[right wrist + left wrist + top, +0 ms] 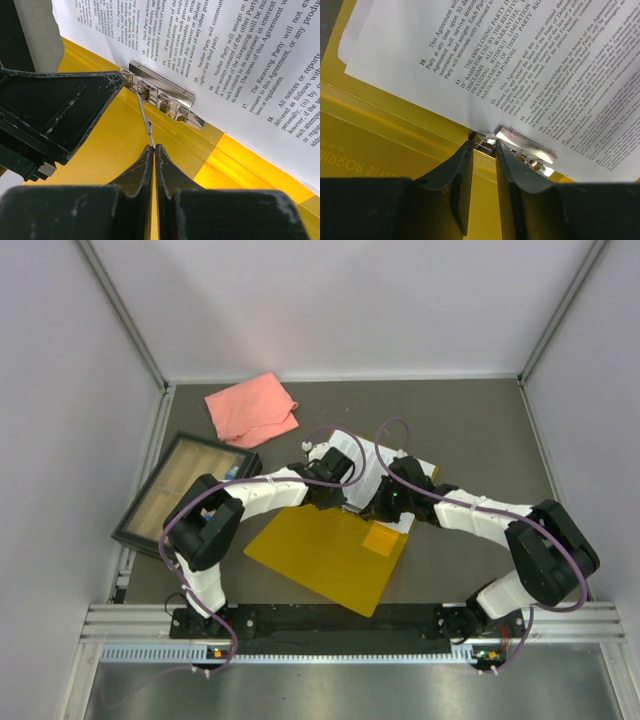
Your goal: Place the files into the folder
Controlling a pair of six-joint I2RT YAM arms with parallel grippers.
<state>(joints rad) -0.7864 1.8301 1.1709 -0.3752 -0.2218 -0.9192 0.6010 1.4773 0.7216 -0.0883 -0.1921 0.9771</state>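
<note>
Folder of flat yellow-orange plastic lying open, white printed paper files inside under silver metal clip, right gripper pinching its thin wire lever, left gripper at clip, hold I cannot tell.

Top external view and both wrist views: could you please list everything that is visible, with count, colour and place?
folder: one, yellow-orange, open, near middle of the table.
files: a few sheets, white with black print, on the open folder.
metal clip: one, silver, inside the folder at the sheets' edge.
cloth: one, pink, far left.
tray: one, black-framed, left side.
table: one, dark grey.
left pincer: one, black, at the clip, grip unclear.
right pincer: one, black, shut on the clip's wire lever.
</note>
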